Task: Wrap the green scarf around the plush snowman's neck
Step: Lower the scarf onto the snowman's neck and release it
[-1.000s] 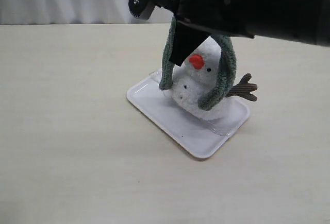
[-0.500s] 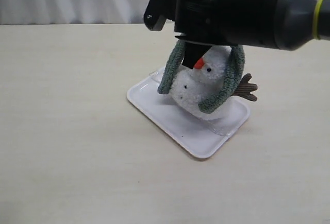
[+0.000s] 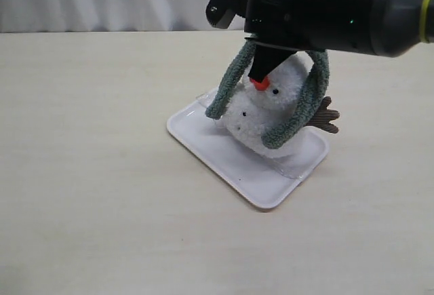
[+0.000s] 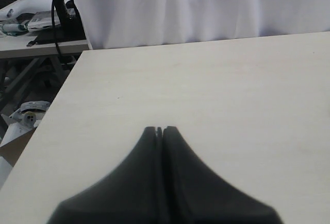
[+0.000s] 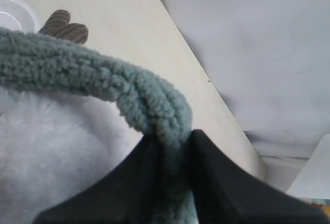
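The plush snowman (image 3: 268,108) sits on a white tray (image 3: 230,159), orange nose (image 3: 259,83) facing front-left, one brown twig arm (image 3: 324,115) sticking out to the right. The green scarf (image 3: 302,105) is held by its middle above the head, and its two ends hang down either side, the left end (image 3: 227,88) beside the face. My right gripper (image 5: 172,134) is shut on the scarf (image 5: 103,80) just over the white plush (image 5: 46,157). In the exterior view that arm's dark body hides the top of the head. My left gripper (image 4: 160,129) is shut and empty over bare table.
The pale table (image 3: 95,173) spreads around the tray. White cloth (image 3: 88,0) hangs behind the table's far edge. In the left wrist view the table's edge (image 4: 62,95) drops off to a cluttered floor and another bench (image 4: 36,38).
My right arm has shifted right and lowered slightly with the scarf. The scarf's loop has widened, its ends hanging further apart on both sides of the head.
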{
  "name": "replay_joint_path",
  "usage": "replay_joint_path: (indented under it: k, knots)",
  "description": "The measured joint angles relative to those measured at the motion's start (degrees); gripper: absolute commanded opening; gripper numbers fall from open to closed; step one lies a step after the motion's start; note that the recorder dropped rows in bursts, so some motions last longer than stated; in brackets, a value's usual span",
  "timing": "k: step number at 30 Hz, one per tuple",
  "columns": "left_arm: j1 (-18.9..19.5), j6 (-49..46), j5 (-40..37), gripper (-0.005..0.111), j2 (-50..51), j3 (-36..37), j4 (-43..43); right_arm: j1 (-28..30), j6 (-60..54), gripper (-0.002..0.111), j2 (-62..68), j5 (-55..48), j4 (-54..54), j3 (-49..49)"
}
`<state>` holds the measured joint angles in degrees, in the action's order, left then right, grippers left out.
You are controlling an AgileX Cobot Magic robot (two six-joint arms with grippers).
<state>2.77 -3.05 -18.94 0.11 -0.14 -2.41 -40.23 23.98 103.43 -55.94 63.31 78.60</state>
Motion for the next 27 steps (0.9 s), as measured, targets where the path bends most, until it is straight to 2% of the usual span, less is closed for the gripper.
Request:
replay_joint_path:
  k: [2,5,12,27]
  knots:
    - [0.0,0.0,0.0,0.0,0.0,0.0,0.0,0.0,2.0,0.043,0.0,0.4,-0.1,0.0]
    - [0.0,0.0,0.0,0.0,0.0,0.0,0.0,0.1,4.7,0.043,0.0,2.2,-3.9,0.0]
    - [0.0,0.0,0.0,0.0,0.0,0.0,0.0,4.9,5.5,0.043,0.1,3.5,-23.3,5.1]
    - [0.0,0.0,0.0,0.0,0.0,0.0,0.0,5.5,-4.1,0.043,-5.6,-1.0,-33.3,7.0]
